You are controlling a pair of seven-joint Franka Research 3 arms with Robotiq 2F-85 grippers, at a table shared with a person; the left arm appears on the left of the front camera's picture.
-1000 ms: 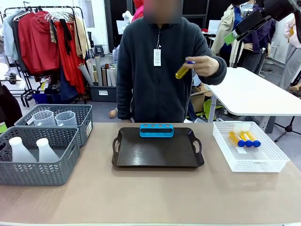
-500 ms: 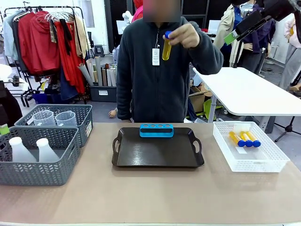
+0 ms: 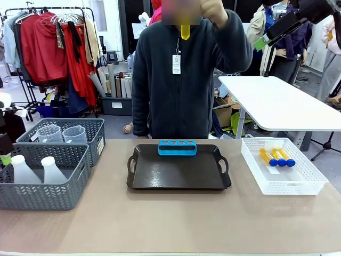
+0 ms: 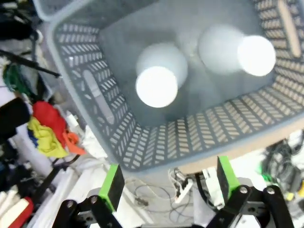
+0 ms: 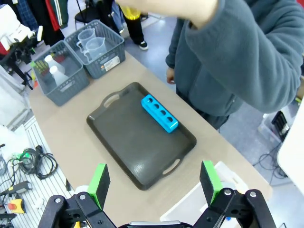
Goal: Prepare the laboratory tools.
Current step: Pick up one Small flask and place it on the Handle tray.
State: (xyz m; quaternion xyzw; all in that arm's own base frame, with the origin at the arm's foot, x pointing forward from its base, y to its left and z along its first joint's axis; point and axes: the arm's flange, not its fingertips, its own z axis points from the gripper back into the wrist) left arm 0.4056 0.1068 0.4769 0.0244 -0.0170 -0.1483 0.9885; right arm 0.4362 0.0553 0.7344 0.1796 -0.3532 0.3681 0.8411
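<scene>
— Why is the rack placed where it is?

— The blue rack (image 3: 177, 148) is stood at the twelve o'clock edge of the dark tray (image 3: 176, 177), its holes unfilled, presumably so that tubes can be slotted in from the far side. One amber test tube (image 3: 185, 31) is held high in the person's hand (image 3: 214, 9), apparently for inspection. More tubes (image 3: 266, 156) are left lying in the white basket (image 3: 290, 186) at three o'clock of the tray.

— And the glassware?

— Two white bottles (image 4: 156, 83) are kept upright in a grey basket (image 4: 156, 145) at nine o'clock. Beakers (image 3: 63, 133) are stored in a second grey basket (image 3: 99, 130) just behind it.

— Is anything gripped by the robot?

— Nothing. The left hand (image 4: 170, 183) is seen spread wide above that basket's outer wall, short of the bottles and touching none. This is judged a likely lead-in to a bottle pickup. The right hand (image 5: 154, 183) is likewise spread wide, high over the surface (image 5: 66, 123), with the tray far below and nothing held.
</scene>
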